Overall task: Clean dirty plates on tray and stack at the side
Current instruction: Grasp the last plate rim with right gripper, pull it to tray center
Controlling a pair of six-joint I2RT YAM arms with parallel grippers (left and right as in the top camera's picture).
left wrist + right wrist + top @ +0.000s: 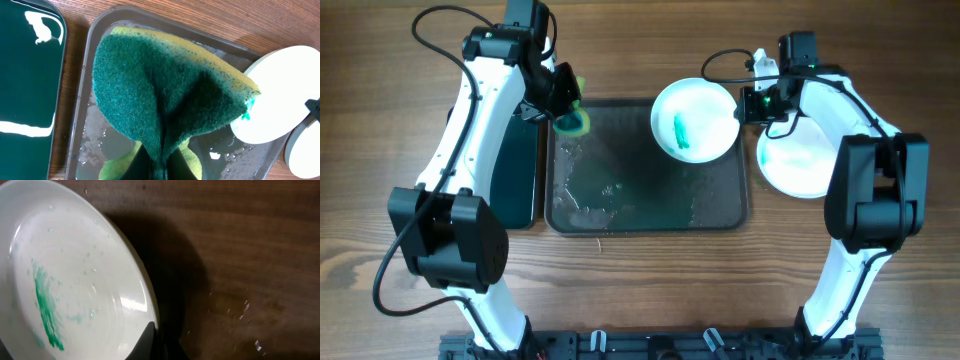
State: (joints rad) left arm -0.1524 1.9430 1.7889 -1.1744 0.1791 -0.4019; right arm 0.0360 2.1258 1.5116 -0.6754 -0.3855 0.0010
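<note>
Slip risk: smeared plate (693,120), held over tray (640,205) near the bench's far edge, is pinched at its rim by right fingers (149,342), so sponge (572,122) clamped in left fingers (556,95) may knock it loose.

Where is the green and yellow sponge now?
In the overhead view the sponge is on the left side, held in the left gripper over the tray's top-left corner, beside the narrow black tray.

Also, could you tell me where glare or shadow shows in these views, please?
Left wrist: white glare patches on the narrow dark tray, the sponge sharp. Right wrist: the held plate throws a dark shadow on the table. Overhead: even light.
</note>
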